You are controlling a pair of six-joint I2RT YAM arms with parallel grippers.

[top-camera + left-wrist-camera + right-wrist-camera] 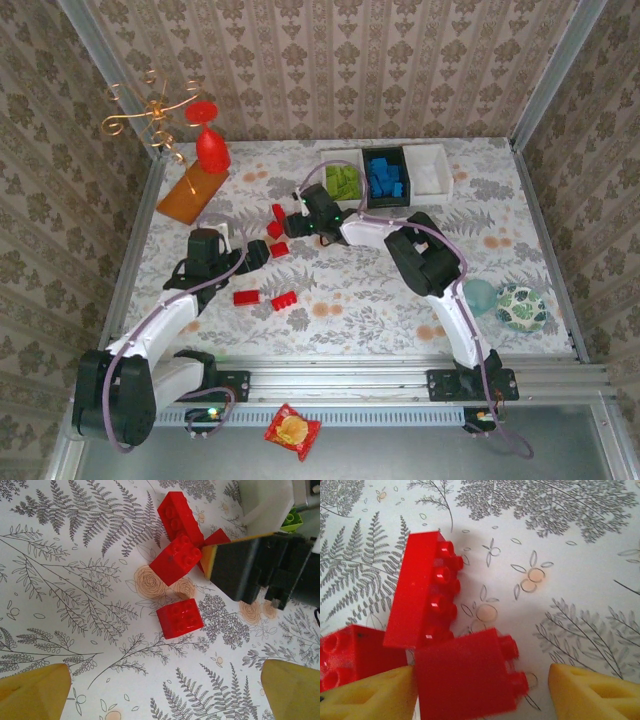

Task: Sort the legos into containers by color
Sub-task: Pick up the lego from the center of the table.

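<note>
Several red legos lie on the floral table: a cluster [276,228] in the middle and two [264,298] nearer the front. The containers stand in a row at the back: a white one [325,158] with green legos, a black one [385,152] with blue legos, and a white one [432,170]. My right gripper [480,695] is open around a red brick [467,677]; its left finger [370,695] touches the brick and a gap remains on the right. A long red brick [422,590] lies just beyond. My left gripper [165,695] is open above bare table, short of a square red brick [180,618].
A red cone figure [212,150], an orange wedge [190,193] and a gold wire ornament [150,110] stand at the back left. A teal ball [480,297] and a patterned ball [521,308] sit at the right. A snack packet [292,430] lies off the front edge.
</note>
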